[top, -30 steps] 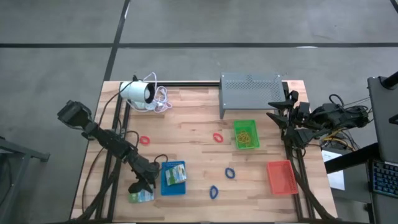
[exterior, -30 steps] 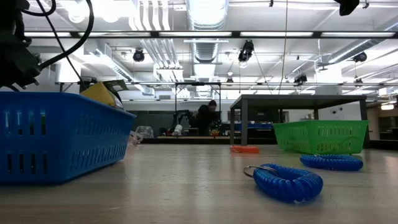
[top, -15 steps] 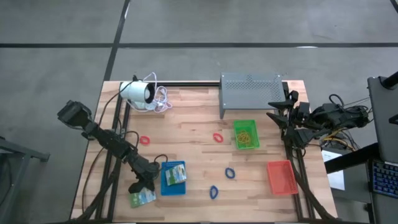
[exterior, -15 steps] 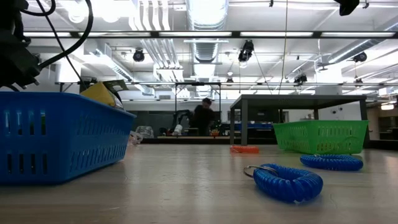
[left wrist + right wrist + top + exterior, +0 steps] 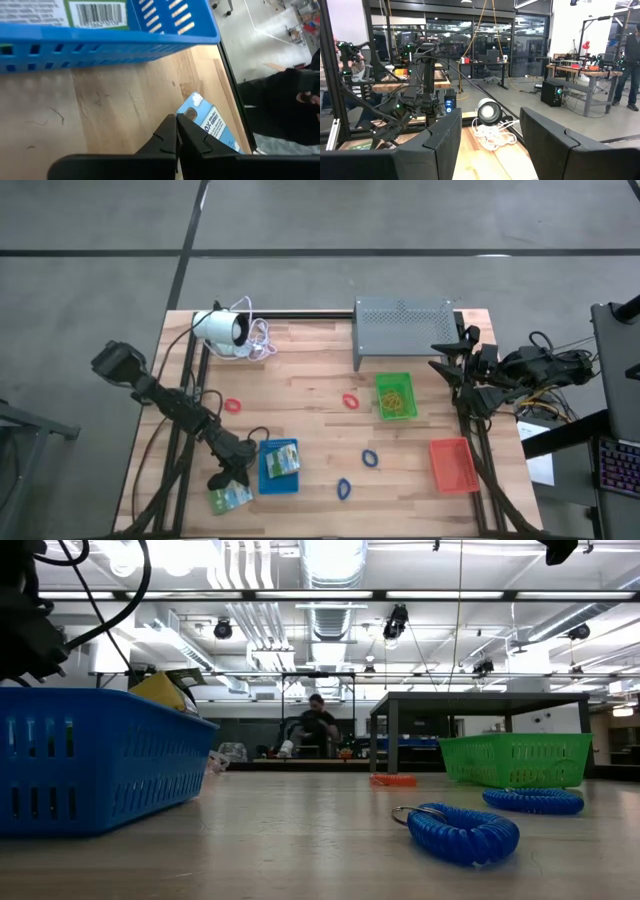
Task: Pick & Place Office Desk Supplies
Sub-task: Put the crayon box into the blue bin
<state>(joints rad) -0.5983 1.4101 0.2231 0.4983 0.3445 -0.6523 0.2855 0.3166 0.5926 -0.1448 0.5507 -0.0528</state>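
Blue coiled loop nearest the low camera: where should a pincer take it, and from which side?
Probably one side of the blue coiled loop, from straight above. It lies flat on the table with an open middle, so one finger can go inside the coil and one outside.

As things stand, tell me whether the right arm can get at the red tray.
Probably yes. The right gripper waits open at the table's right edge, and the red tray lies on that same side with bare wood between them; nothing stands in the way.
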